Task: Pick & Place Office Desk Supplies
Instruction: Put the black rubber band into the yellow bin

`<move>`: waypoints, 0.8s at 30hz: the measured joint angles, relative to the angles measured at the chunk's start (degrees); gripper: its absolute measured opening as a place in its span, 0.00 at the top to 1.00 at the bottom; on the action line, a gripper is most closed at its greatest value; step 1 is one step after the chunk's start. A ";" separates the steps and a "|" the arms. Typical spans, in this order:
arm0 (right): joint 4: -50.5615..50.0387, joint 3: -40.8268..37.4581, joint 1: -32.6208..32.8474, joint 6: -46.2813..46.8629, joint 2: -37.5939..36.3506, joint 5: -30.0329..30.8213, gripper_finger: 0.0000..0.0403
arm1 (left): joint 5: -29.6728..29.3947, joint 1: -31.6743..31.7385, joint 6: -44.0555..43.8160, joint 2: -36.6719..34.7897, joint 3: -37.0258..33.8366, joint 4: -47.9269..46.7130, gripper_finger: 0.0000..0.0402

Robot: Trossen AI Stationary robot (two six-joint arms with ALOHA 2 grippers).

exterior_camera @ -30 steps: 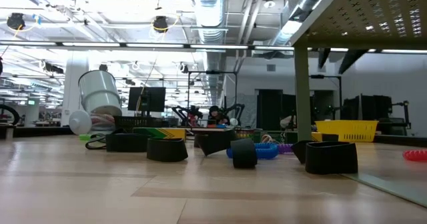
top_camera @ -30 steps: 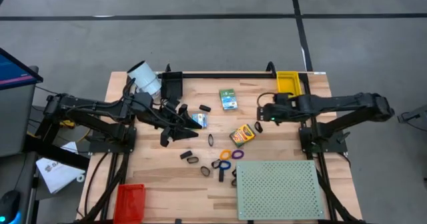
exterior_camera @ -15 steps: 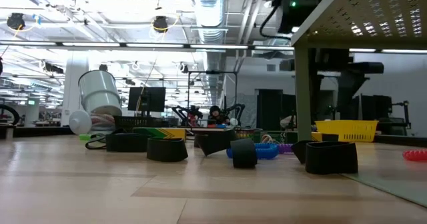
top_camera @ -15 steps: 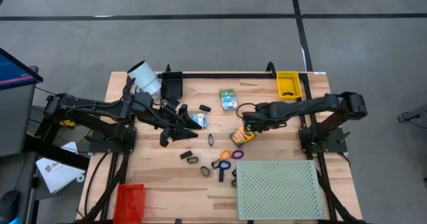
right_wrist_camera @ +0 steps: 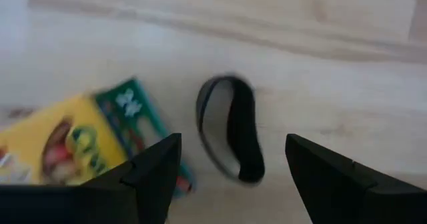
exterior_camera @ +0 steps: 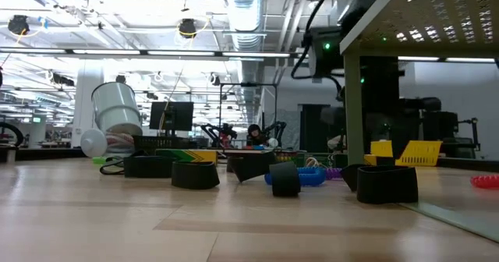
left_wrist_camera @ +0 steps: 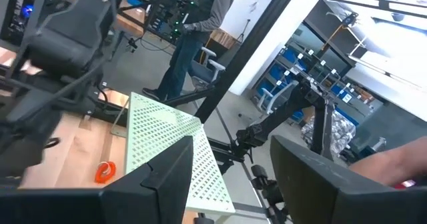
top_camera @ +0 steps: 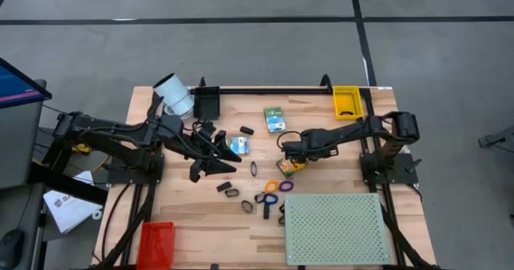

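Scattered across the middle of the wooden table [top_camera: 161, 214]: the office desk supplies. Yellow-orange cardboard crayon box [top_camera: 291, 167] lying flat right of centre, with a black oval clip [right_wrist_camera: 230, 127] just beside it in the right wrist view. Small green cardboard box [top_camera: 275, 119] toward the far edge, a second green-and-blue box [top_camera: 239, 145] left of centre. Thin orange ring [top_camera: 271, 186], purple ring [top_camera: 286, 186] and blue ring [top_camera: 271, 199] clustered nearer, among more black clips [top_camera: 230, 192], just left of the large pale green perforated board [top_camera: 337, 228].

Right pincer [top_camera: 287, 148] reaching in from the right, poised over the crayon box and the neighbouring clip, fingers spread wide with nothing between them: probably lining up for a pick, though which of the two is meant cannot be told. Left pincer [top_camera: 210, 149] raised high left of centre beside the green-and-blue box; whether wide or narrow cannot be told from above, though the left wrist view shows its two fingers [left_wrist_camera: 167, 177] apart and empty.

Yellow plastic bin [top_camera: 347, 101] at the far right corner, a black clip inside; likely a drop-off, being within the right arm's reach. Red plastic bin [top_camera: 157, 242] at the near left corner, contents not discernible. White cylinder [top_camera: 173, 94] tipped on its side at the far left.
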 joint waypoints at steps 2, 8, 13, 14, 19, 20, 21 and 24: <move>-0.21 0.00 -0.58 0.13 0.56 0.88 0.35 | 0.01 0.00 -0.19 0.00 0.00 -0.02 0.51; 4.67 -2.28 -2.42 -1.59 0.54 -1.07 0.51 | 0.01 0.00 -1.36 0.00 0.00 0.05 0.51; 6.54 -3.20 -1.57 -0.92 -0.18 -1.75 0.81 | 0.01 0.00 -1.51 0.00 0.00 0.15 0.51; 5.59 -3.44 -1.25 -0.90 -0.67 -2.08 0.88 | 0.01 0.00 -1.51 0.00 0.00 0.15 0.51; 1.77 -3.28 0.07 3.23 -7.11 1.72 0.96 | 0.01 0.00 -1.33 0.00 0.00 0.14 0.51; -0.01 -3.27 0.04 4.26 -8.82 3.12 0.97 | 0.01 0.00 -1.32 0.00 0.00 0.15 0.51; -1.08 -3.00 0.00 4.93 -10.90 4.90 0.98 | 0.01 0.00 -1.30 0.00 0.00 0.15 0.51; -1.34 -1.62 -0.66 6.71 -19.05 12.29 0.98 | 0.00 0.12 -1.28 0.00 0.00 0.15 0.51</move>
